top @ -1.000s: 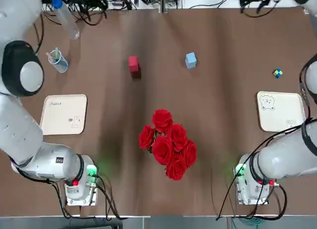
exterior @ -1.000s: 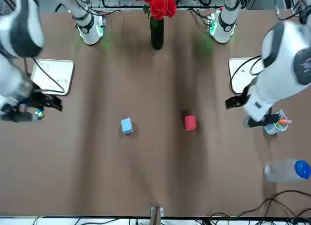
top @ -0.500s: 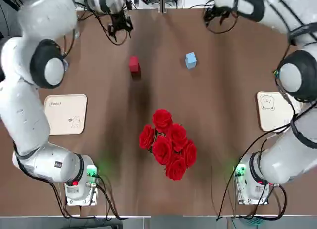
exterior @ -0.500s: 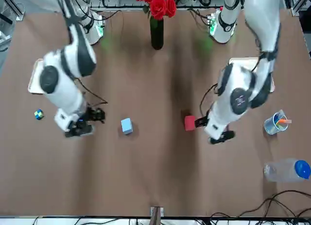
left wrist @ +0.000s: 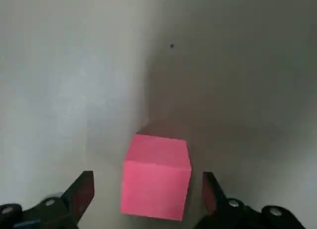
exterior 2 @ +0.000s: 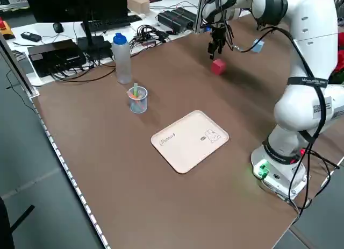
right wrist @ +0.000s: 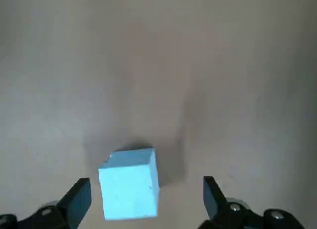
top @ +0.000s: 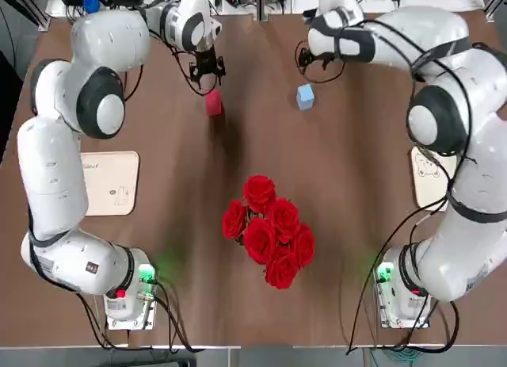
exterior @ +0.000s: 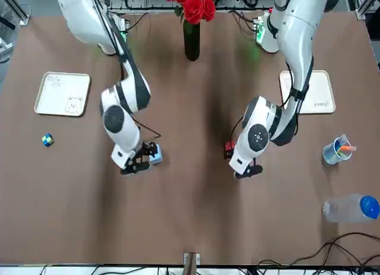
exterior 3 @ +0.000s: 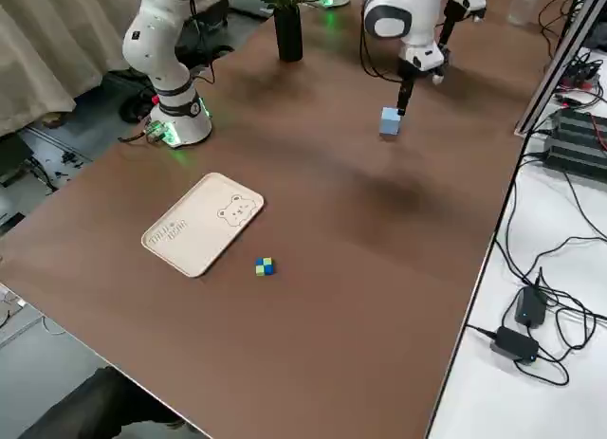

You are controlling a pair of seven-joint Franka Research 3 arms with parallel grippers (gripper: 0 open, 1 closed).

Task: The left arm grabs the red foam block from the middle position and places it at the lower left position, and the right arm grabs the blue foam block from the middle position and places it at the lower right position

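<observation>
Both of our arms have swung a long way since a moment ago. Back then they were out by the table's sides. Now they reach far past the roses (top: 268, 231) to the two little blocks, so we are almost ready to grab.

We go from left to right, with the roses as our marker.

Well to the left of the roses lies the lower left position (top: 108, 183), the cream tray with small grey writing. Nothing is on it yet.

Past the roses and a little left sits the red foam block (top: 213, 104), flat on the table. Our left gripper (top: 207, 71) hangs right over it. In the left wrist view its two fingers stand apart, one on each side of the block, and they do not touch it. We think they are only just starting to close.

Past the roses and a little right sits the blue foam block (top: 305, 97). Our right gripper (top: 310, 65) hangs over it with its fingers spread wide. The block lies nearer one finger than the other, so we may need a small shift first.

Well to the right of the roses lies the lower right position (top: 428, 174), the bear-face tray, partly hidden behind our right arm.

No block is lifted yet. Next we must come down, squeeze and lift.
</observation>
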